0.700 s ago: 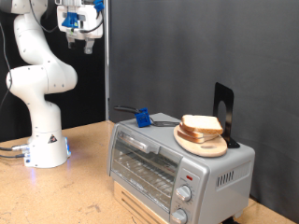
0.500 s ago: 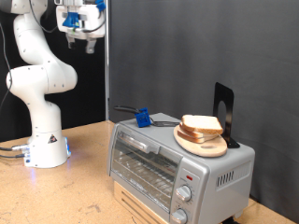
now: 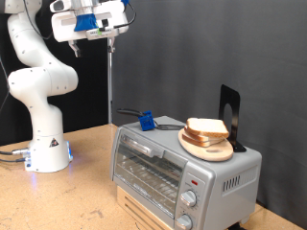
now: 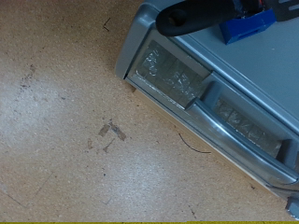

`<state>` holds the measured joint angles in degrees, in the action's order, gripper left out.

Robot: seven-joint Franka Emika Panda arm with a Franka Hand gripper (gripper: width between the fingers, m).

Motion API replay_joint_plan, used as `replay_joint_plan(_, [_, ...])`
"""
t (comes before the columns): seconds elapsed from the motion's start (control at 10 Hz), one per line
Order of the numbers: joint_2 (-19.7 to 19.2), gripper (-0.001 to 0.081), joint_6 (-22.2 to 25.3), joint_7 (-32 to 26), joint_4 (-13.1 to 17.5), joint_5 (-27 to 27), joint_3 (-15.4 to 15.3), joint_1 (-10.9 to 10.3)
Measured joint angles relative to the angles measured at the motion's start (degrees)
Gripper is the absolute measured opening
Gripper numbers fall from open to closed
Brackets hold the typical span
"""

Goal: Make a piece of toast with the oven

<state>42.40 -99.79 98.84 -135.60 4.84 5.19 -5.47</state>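
At the exterior view's left the white Panda arm (image 3: 38, 86) stands on its base on the wooden desk (image 3: 86, 196), near that surface's left edge. Its gripper (image 3: 99, 32) hangs high above the desk, near the view's top, carrying nothing; its fingers are parted, and the wrist view shows none of them.

Further right sits the boxy silver-grey toaster oven (image 3: 182, 168), its glass door shut and its handle (image 4: 220, 117) untouched; the wrist view looks down on this front corner. A small blue block (image 3: 146, 121) lies on the oven's roof near its left edge. Toward the roof's right end a round wooden plate (image 3: 206, 147) holds the pale, brown-crusted piece of toast (image 3: 205, 127) atop similar slices, probably staged within reach. A black upright stand (image 3: 229, 113) rises behind it.
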Motion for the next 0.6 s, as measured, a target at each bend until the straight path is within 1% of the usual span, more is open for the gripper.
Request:
replay_joint_plan(0.1, [0.0, 0.0682, 1.4, -4.9, 0.2, -0.6, 0.3, -0.5])
replay_joint_plan(0.2, [0.0, 0.0682, 1.6, -11.9, 0.3, -0.6, 1.3, -1.6])
replay_joint_plan(0.3, [-0.4, 0.0682, 0.5, -18.9, 0.2, 0.2, 2.8, -3.2])
replay_joint_plan(0.4, [-1.4, 0.0682, -1.7, -25.8, -0.1, 1.2, 4.3, -5.0])
replay_joint_plan(0.5, [-3.0, 0.0682, -3.4, -31.0, 0.0, 1.8, 5.5, -7.0])
replay_joint_plan(0.6, [-2.9, 0.0682, -3.3, -28.6, 0.0, 1.8, 5.3, -6.5])
